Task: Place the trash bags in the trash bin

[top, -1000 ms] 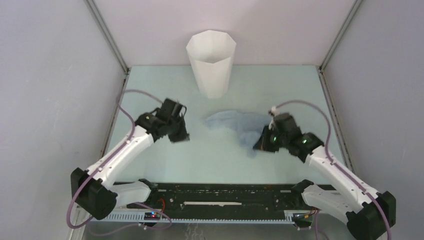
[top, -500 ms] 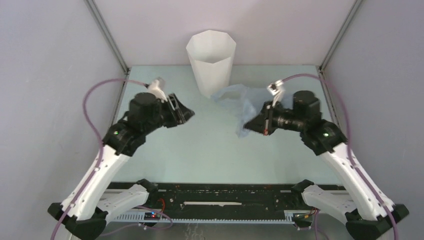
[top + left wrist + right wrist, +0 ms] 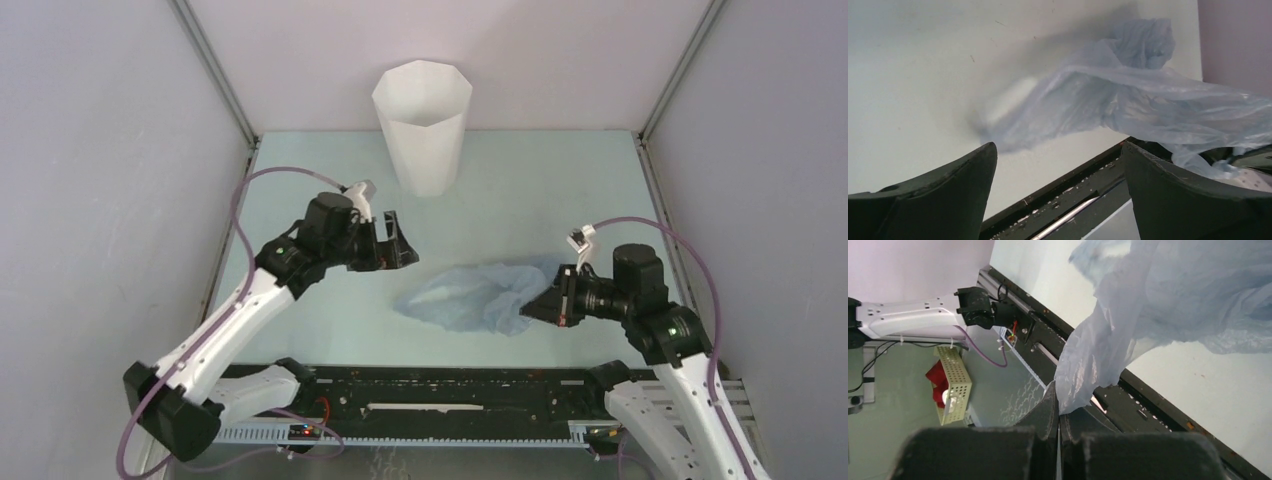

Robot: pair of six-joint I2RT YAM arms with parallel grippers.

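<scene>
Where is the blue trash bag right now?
In the top view, the trash bag is right of centre near the front of the table, one end pinched by the right gripper, its free end close to the open left gripper.

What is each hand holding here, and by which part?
The right hand holds the trash bag, pinched shut on a bunched edge at the end nearest that arm. The left hand is open and holds nothing.
</scene>
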